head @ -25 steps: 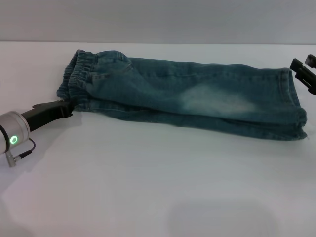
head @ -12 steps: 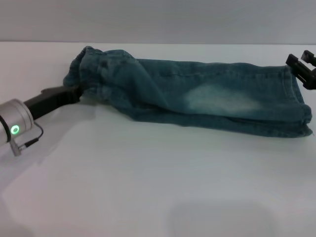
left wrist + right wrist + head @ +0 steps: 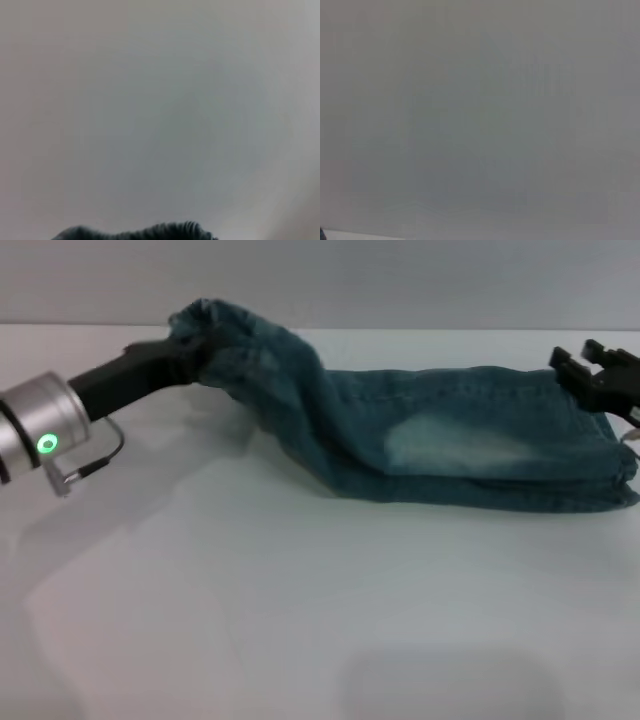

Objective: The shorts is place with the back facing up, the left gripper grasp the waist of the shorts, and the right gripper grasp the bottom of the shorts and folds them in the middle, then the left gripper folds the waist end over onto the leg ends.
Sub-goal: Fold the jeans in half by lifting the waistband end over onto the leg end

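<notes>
The blue denim shorts (image 3: 440,445) lie folded lengthwise on the white table (image 3: 300,620) in the head view. Their elastic waist (image 3: 215,325) is lifted off the table at the left, with my left gripper (image 3: 190,352) shut on it. The leg ends (image 3: 610,465) rest flat at the right. My right gripper (image 3: 590,375) hovers at the far right, just above the leg ends, with its fingers apart and nothing between them. A dark ribbed strip of the waist (image 3: 150,232) shows in the left wrist view. Only blank grey fills the right wrist view.
The table's far edge (image 3: 400,328) meets a grey wall behind the shorts. Bare white tabletop stretches in front of the shorts and to their left.
My left gripper has risen and moved right with the waist, lifting that end off the table. The right gripper has drifted left over the leg ends.
</notes>
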### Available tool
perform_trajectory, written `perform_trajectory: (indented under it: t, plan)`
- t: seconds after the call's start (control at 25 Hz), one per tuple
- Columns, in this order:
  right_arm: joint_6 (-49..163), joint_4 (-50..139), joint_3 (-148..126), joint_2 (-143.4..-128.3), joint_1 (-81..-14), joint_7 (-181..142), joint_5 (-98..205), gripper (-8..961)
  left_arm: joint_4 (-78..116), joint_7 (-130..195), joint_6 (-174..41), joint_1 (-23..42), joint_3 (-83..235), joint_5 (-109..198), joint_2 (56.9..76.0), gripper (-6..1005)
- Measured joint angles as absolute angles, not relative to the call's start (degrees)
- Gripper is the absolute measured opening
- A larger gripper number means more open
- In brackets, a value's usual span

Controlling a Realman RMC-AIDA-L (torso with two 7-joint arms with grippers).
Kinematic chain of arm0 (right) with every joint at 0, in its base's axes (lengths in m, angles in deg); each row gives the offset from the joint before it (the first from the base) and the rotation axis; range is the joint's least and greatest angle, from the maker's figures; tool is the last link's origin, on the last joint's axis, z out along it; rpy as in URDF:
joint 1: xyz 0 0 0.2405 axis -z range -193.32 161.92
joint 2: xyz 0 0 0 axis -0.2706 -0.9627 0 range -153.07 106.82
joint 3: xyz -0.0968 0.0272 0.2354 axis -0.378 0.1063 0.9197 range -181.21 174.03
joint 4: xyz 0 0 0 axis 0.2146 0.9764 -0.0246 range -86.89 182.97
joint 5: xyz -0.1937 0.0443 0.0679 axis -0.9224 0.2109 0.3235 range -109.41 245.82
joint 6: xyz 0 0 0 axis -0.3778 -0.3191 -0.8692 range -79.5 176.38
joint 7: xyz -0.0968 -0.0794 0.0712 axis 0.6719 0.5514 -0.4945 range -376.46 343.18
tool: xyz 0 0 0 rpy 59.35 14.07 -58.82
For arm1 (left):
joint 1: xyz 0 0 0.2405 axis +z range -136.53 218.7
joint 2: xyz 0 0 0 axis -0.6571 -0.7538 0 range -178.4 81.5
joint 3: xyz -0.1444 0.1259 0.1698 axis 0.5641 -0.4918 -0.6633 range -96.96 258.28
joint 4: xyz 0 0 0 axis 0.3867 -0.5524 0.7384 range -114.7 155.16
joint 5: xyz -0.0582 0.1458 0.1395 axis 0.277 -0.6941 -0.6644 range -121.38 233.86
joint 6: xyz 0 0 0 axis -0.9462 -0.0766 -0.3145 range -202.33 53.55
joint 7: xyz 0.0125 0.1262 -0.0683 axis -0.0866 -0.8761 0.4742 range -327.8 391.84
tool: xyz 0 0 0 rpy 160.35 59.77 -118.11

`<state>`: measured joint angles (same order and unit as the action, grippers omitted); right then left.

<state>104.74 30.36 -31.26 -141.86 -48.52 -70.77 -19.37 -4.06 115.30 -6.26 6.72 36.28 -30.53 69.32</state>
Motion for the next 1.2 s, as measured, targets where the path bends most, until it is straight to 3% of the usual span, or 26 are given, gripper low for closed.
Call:
perform_trajectory:
  t: [1.2]
  plan:
    - [106.0, 55.2, -38.6, -142.76, -63.1, -63.8, -21.2, 436, -5.2, 119.1, 5.9, -2.3, 35.9, -26.5, 69.66, 34]
